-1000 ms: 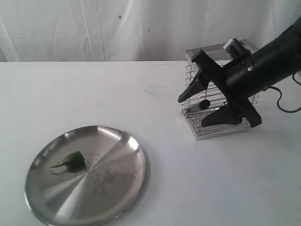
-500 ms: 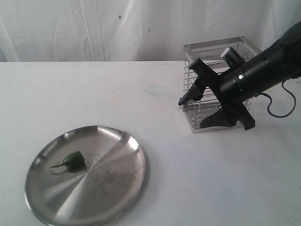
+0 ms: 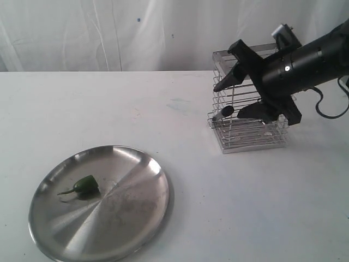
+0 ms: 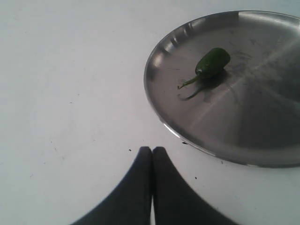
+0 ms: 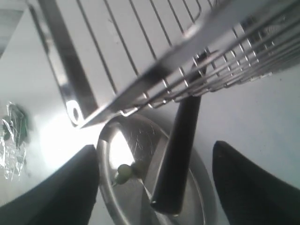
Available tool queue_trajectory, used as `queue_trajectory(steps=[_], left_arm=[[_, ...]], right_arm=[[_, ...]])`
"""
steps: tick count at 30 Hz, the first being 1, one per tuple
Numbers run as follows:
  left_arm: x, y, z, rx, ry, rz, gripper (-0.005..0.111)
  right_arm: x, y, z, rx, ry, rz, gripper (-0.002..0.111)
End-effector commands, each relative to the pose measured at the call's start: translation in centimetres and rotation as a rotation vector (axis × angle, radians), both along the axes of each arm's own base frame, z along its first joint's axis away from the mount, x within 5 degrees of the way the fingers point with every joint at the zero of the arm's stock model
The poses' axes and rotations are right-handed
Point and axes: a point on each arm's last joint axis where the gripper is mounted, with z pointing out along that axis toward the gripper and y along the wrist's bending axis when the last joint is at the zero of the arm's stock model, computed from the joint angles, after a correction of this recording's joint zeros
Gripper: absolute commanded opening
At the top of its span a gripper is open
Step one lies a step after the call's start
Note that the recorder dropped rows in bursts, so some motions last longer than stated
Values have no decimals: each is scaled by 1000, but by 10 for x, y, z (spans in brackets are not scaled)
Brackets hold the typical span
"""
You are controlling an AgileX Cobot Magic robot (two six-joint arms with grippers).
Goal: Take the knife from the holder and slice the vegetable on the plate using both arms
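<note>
**Right gripper straddling the knife handle at the holder**

The knife [image 3: 226, 112] stands in the holder [image 3: 256, 139], toward the far right corner of the table [image 3: 229, 207]. Only its black handle shows, and the butt pokes out on the holder's side that faces the plate [image 3: 125, 218].

Your right gripper [image 3: 228, 102] has its fingers spread wide and holds nothing, with one finger to each side of the butt. In the right wrist view the handle runs out from the wires toward the palm, roughly midway between the two fingers. Its long axis therefore lies along your line of approach, not across it. Whether either finger touches the wires cannot be told.

The right arm is plainly the nearer one to the knife. The left gripper [image 4: 152, 153], fingers pressed together and empty, hangs over bare table just short of the plate's rim, toward the front left. The vegetable [image 4: 212, 62] lies whole on the plate.

Compared with a second ago, the right gripper has climbed only a little, and it has hardly rolled. The holder now stands squarer and looks a little farther back. Plate and vegetable have not moved.
</note>
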Motion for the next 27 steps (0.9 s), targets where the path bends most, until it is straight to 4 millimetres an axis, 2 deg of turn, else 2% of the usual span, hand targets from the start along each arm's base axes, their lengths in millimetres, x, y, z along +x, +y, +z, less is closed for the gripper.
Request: queue_trajectory(steps=[1,11,21,27], left_arm=[[-1,0,-1,-4,8,-5,0],[-1,0,-1,-4,8,-5,0],[-1,0,-1,-4,8,-5,0],[-1,0,-1,-4,8,-5,0]], right_arm=[[-3,-3,4,-10,-5,12,63],[0,-1,-7,-18,51,-9,63],[3,21,-9,-33,-3,-53,63],[-7,28,-17,-152,58,2,54]])
